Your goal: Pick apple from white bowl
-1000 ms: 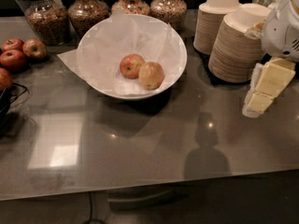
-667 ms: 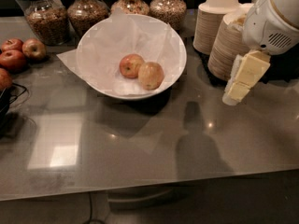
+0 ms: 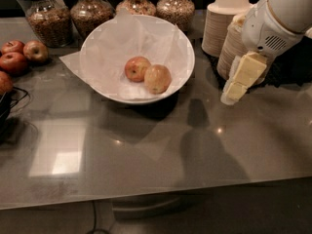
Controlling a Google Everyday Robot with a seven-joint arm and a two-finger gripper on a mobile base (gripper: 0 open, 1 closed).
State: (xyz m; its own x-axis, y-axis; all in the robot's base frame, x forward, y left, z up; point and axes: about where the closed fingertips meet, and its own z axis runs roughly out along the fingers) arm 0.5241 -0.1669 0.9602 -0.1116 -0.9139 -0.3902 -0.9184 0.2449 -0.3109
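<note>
The white bowl (image 3: pixel 181 42) stands on the grey table at back centre, lined with crinkled white paper. Two reddish-yellow apples lie in it side by side, one on the left (image 3: pixel 136 68) and one on the right (image 3: pixel 157 79). My gripper (image 3: pixel 232 93) is cream-coloured and hangs from the white arm at the upper right. It points down and to the left, above the table, to the right of the bowl and apart from it. It holds nothing that I can see.
Stacks of beige paper bowls (image 3: pixel 225 22) stand just behind the gripper. Four glass jars (image 3: pixel 48 18) of grain line the back edge. Several loose red apples (image 3: pixel 35 51) lie at far left by a black wire basket (image 3: pixel 8 109).
The arm and gripper have moved left from the right edge towards the bowl. The bowl and the apples have not moved.
</note>
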